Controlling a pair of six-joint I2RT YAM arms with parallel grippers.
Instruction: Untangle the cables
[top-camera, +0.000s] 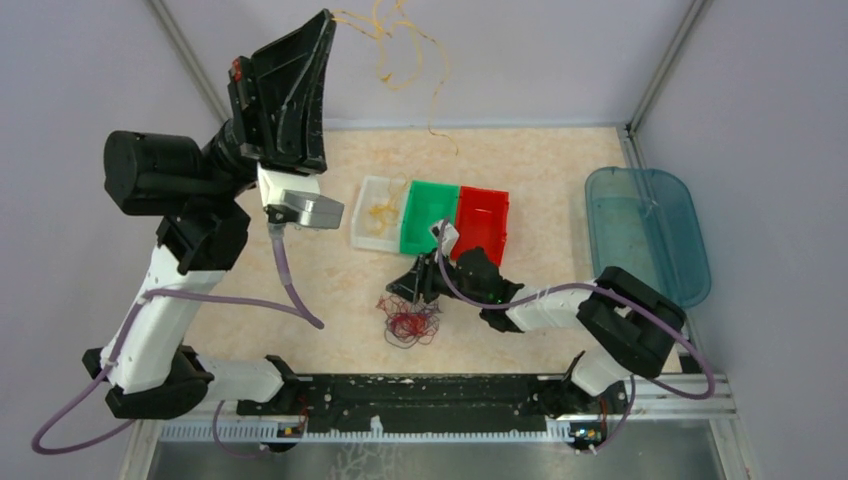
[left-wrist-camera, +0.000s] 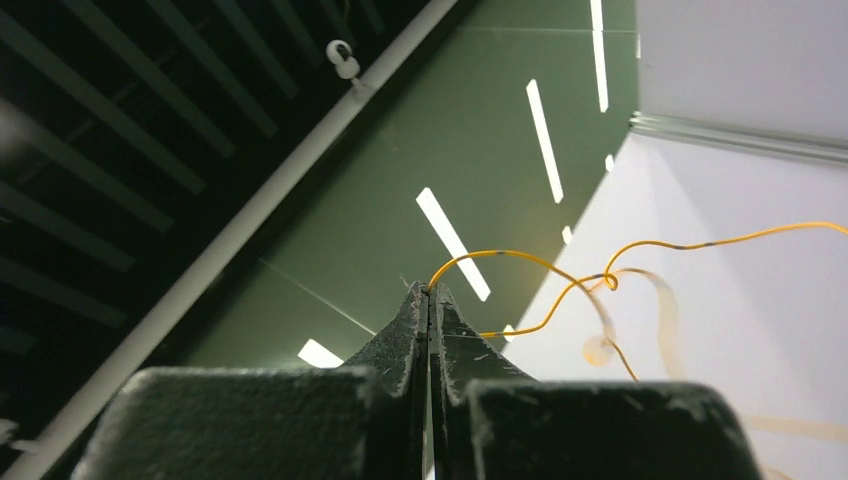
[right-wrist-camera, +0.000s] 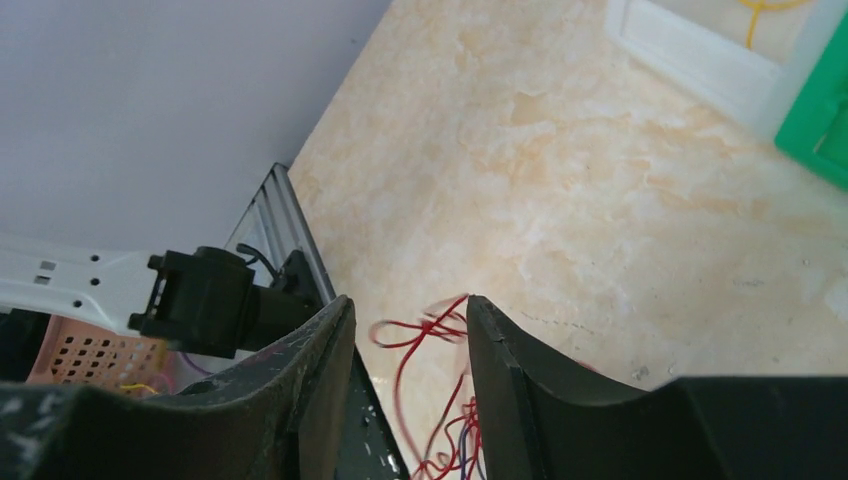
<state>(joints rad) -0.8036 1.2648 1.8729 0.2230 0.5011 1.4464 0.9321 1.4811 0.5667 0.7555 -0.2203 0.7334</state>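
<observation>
While our left gripper (left-wrist-camera: 429, 292) is raised high, its jaws pressed together on the yellow cable (left-wrist-camera: 560, 272), that cable loops and dangles in the air from the tips. Our right gripper (right-wrist-camera: 405, 325) hangs low over the table (top-camera: 560, 160), jaws apart, with strands of the red cable (right-wrist-camera: 430, 325) showing in the gap. We see the tangle of red and dark cables (top-camera: 410, 322) lying on the table near the white bin (top-camera: 375, 243), which holds more yellow wire (top-camera: 380, 212).
</observation>
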